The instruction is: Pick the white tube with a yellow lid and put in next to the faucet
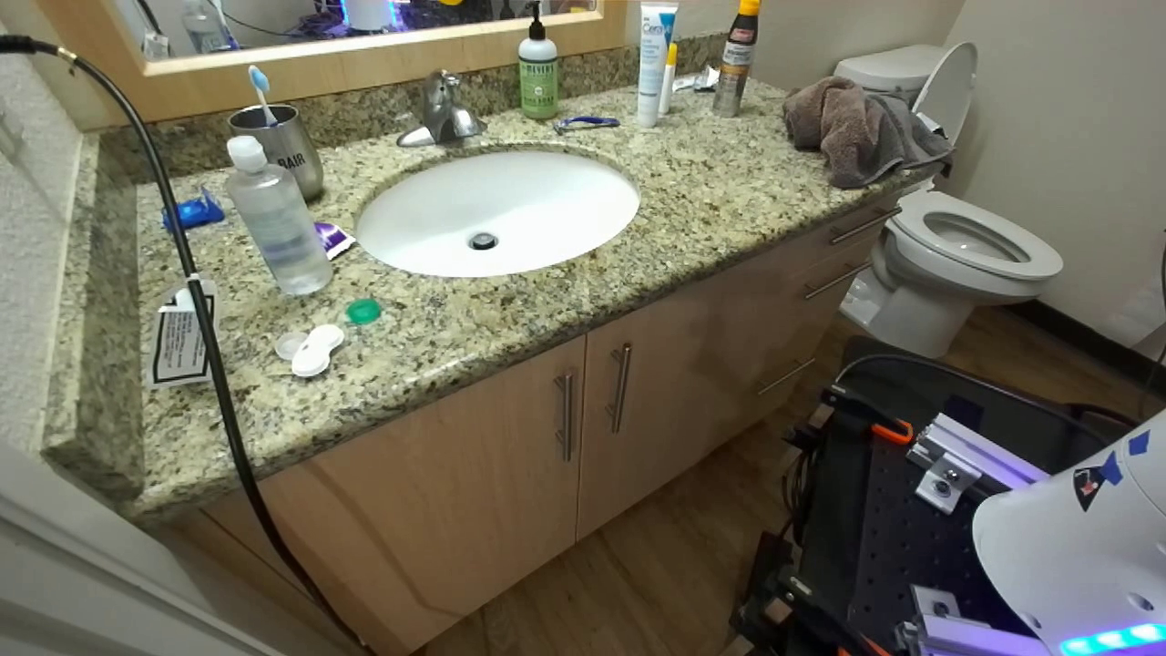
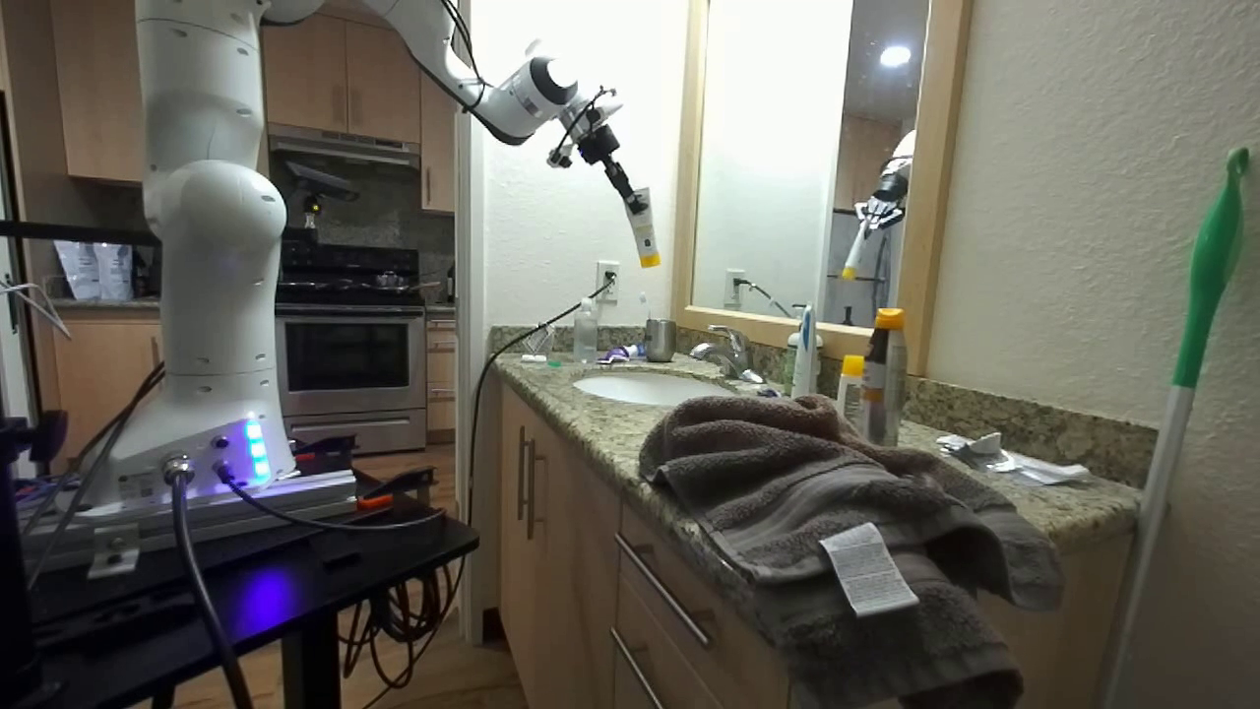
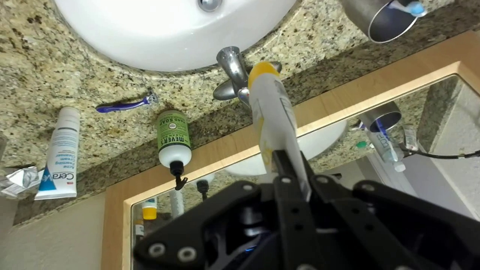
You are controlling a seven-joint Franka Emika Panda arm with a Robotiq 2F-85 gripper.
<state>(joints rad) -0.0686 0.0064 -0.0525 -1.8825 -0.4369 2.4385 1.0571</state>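
The white tube with a yellow lid (image 2: 642,234) is held in the air, well above the counter, lid down and slightly tilted. It also shows in the wrist view (image 3: 272,101). My gripper (image 2: 638,204) is shut on the tube's flat end, with one finger (image 3: 290,153) on each side. The silver faucet (image 1: 446,111) stands behind the sink, also in the other views (image 2: 730,350) (image 3: 232,69). In the wrist view the lid overlaps the faucet's handle. The gripper and held tube are out of view in an exterior view.
A green soap bottle (image 1: 538,77) and a razor (image 1: 588,121) lie beside the faucet; a metal cup (image 1: 296,150) stands on its opposite side. A tall blue-marked tube (image 1: 652,68), another yellow-capped white container (image 1: 669,80) and a spray can (image 1: 734,68) stand farther along. The mirror frame (image 3: 225,148) is close behind.
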